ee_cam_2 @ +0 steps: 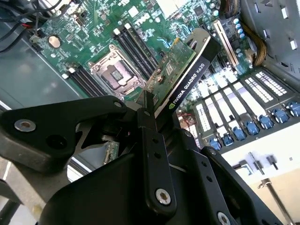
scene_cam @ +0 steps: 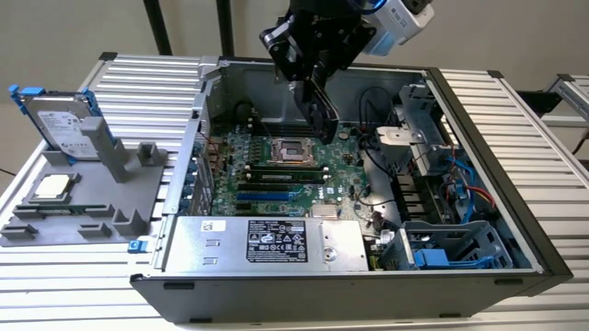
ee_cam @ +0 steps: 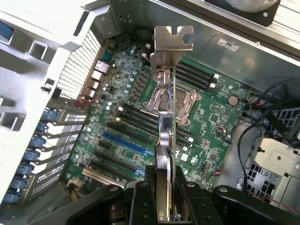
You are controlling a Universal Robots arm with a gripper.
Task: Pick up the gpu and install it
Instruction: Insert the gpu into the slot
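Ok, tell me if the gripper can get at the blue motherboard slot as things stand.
Probably yes. The gripper, shut on the gpu, hangs above the motherboard in the open case, and nothing lies on or over the blue slot.

Lighting: bright, even, diffuse light spreading across every view.
Soft shadows pooling inside the computer case (scene_cam: 276, 300); pale glare shining off the gpu (ee_cam: 172, 42) bracket and the ribbed bench (scene_cam: 138, 76).
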